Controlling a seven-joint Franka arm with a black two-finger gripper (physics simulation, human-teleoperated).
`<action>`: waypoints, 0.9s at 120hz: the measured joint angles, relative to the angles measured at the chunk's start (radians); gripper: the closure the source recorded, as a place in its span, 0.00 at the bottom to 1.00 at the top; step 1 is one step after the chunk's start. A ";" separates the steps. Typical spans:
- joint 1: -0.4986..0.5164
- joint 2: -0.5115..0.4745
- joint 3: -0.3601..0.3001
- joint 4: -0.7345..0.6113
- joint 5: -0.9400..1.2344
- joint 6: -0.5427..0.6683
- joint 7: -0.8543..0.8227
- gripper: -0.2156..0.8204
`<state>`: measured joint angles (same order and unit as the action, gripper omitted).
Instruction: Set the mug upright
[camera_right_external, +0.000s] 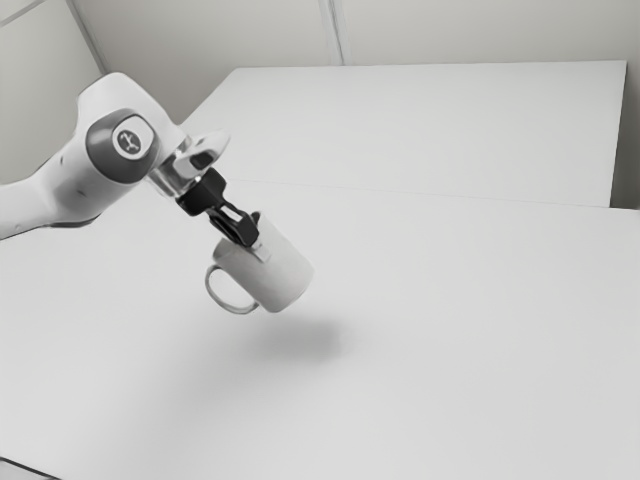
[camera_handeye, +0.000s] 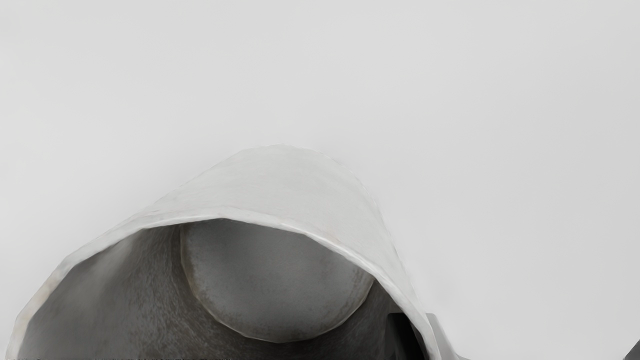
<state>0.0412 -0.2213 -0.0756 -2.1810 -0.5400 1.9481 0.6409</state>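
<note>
Because the black two-finger gripper (camera_right_external: 258, 246) pinches its wall near the mouth, the white, cylindrical, ceramic-looking mug (camera_right_external: 280, 272) hangs tilted above the pale, flat table (camera_right_external: 460, 330), base toward the exterior view's five o'clock, presumably leaving that end free for landing.

And there on the arm (camera_right_external: 62, 188), right on the round joint cap (camera_right_external: 141, 127), we spot a small dark logo (camera_right_external: 130, 142), a branching mark on white, with any lettering in it too small to make out!
</note>
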 joint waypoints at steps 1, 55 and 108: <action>0.001 -0.003 -0.002 0.001 0.015 -0.002 -0.008 0.96; -0.002 -0.035 -0.038 -0.118 0.538 0.086 -0.358 0.96; -0.006 0.052 -0.038 -0.187 0.595 0.325 -0.541 0.96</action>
<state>0.0353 -0.1688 -0.1136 -2.3679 0.0551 2.2733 0.1003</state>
